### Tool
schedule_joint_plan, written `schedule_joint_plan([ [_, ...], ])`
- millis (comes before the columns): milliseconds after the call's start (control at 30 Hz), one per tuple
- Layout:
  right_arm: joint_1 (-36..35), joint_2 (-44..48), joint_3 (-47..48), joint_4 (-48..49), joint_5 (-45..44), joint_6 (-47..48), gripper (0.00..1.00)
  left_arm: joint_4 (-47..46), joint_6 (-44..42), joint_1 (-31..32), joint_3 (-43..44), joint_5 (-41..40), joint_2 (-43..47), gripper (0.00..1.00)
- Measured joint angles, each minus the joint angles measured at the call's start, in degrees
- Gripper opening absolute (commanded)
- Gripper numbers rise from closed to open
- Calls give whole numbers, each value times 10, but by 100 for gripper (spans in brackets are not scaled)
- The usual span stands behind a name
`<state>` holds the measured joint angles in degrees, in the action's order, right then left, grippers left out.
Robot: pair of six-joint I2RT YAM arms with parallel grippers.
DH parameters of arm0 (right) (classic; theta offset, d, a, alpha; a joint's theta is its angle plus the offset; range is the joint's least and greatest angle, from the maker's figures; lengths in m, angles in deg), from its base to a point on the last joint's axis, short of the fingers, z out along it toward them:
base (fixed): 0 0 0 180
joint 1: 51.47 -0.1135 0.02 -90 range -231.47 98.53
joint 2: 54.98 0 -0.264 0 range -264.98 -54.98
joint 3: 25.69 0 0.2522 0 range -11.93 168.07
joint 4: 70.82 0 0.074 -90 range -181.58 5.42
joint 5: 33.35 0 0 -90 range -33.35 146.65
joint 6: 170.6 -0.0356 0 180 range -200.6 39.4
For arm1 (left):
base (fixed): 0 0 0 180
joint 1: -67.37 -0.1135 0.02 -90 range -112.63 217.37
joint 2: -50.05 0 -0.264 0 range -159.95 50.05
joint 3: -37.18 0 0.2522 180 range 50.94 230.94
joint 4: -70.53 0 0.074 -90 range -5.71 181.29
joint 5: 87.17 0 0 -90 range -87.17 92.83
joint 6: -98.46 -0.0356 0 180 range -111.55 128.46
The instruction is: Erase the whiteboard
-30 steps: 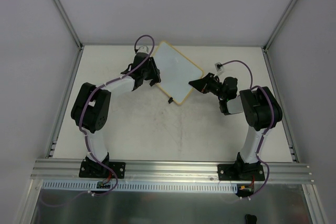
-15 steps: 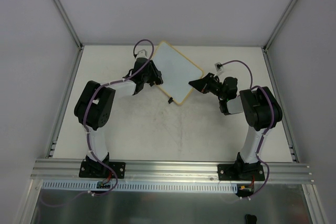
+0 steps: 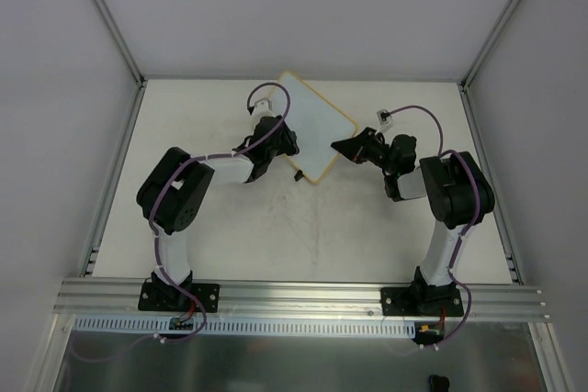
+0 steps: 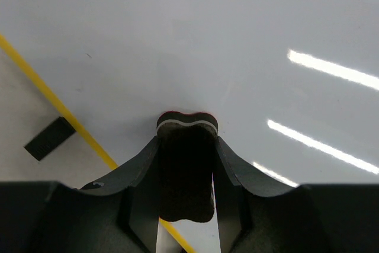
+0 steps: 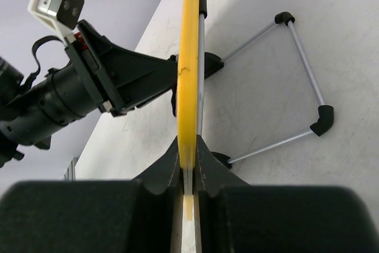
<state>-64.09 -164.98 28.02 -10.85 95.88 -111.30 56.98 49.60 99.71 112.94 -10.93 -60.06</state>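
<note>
Grip: your right gripper (image 5: 188,146) clamps the thin yellow-framed white whiteboard (image 3: 322,130) by its edge; probably light, stiff, slick, tippy. Your left gripper (image 4: 186,143) pinches the black eraser block (image 4: 186,125).

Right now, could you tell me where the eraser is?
In the left wrist view, the eraser is clamped in the left hand, its tip against the whiteboard at the table's rear middle.

The left arm (image 3: 171,196) and right arm (image 3: 456,192) have bulky black joint housings joined by white links, on black base plates (image 3: 179,296). A purple cable (image 3: 415,108) loops along each. The fingers (image 4: 139,170) are matte black. A silver camera block (image 5: 58,1) tops the left wrist.
</note>
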Motion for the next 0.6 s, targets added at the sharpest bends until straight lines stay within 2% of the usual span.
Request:
schedule_joint_plan([
  [333, 2, 0, 0, 0, 1, 1, 0, -63, 40, 49, -41, -54, 5, 0],
  [600, 2, 0, 0, 0, 1, 3, 0, -96, 77, 71, -70, -64, 10, 0],
])
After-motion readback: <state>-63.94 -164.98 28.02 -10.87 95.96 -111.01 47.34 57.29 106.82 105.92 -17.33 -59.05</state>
